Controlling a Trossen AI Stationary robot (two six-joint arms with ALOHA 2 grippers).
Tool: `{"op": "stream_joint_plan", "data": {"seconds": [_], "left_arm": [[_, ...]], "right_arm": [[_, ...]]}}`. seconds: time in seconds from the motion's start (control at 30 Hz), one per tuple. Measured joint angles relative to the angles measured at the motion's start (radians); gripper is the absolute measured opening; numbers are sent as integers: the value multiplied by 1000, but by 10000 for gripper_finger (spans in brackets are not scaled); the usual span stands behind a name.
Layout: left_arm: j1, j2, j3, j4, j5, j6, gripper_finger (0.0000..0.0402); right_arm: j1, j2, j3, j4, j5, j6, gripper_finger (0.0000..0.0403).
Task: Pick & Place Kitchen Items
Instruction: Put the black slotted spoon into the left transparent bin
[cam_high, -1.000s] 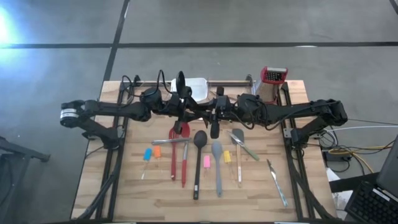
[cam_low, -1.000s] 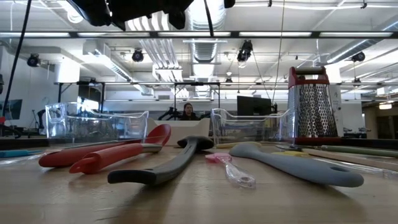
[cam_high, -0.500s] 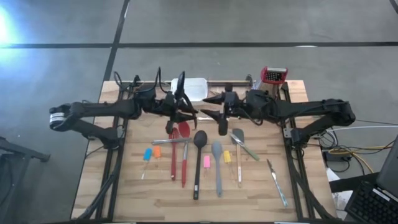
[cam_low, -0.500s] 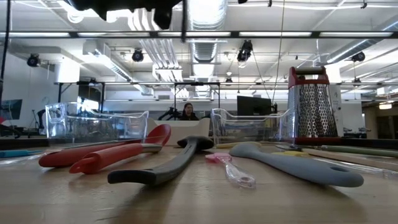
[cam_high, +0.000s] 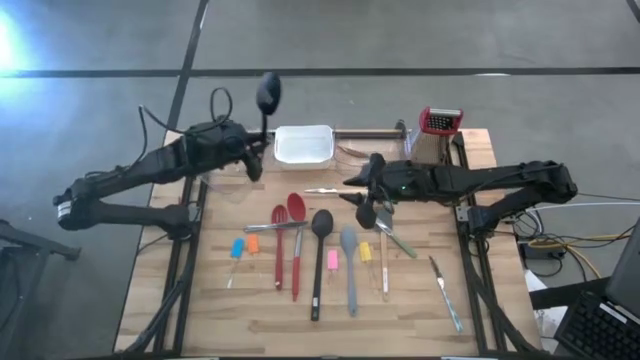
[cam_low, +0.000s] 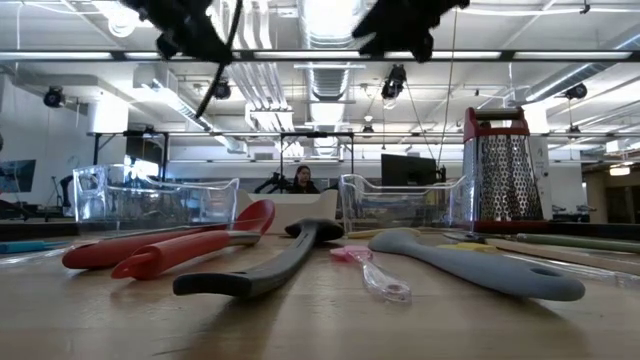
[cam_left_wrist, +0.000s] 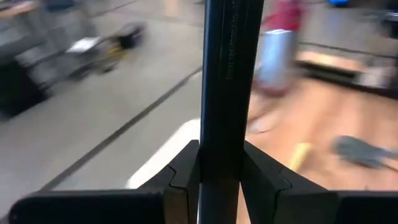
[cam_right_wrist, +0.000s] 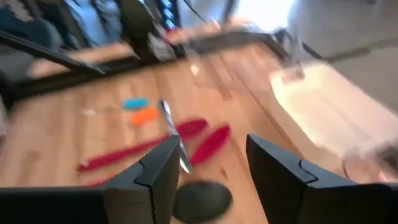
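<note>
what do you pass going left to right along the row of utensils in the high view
blue block → orange block → red spoon → black spoon → pink block → grey spatula → yellow block → knife

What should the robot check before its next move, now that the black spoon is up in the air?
1. Left gripper firmly pinching the spoon: ok.
2. Right gripper open and empty: ok.
3. Arms well apart: ok.
4. Tray has room: ok.
5. Spoon above tray: not ok, it is off to one side.
6. Where the spoon should go: cannot tell.
</note>
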Motion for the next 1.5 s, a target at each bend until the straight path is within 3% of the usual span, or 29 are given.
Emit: {"op": "stream_joint_plan", "data": {"seconds": [0.2, 0.4, 0.9, 1.07, 1.5], "left_arm": [[94, -57, -84, -54, -137, -133, 87], [214, -66, -171, -94, -136, -234, 87], [372, -2, -293, -91, -49, -331, 87], [413, 40, -303, -89, 26, -330, 87], [458, 163, -307, -85, 106, -331, 87]], "right_arm": [[0, 8, -67, 11, 23, 72, 158], [0, 7, -93, 39, 23, 77, 146], [0, 7, -95, 57, 23, 73, 141], [0, 7, -95, 56, 23, 73, 136], [0, 7, -95, 50, 23, 76, 136]]}}
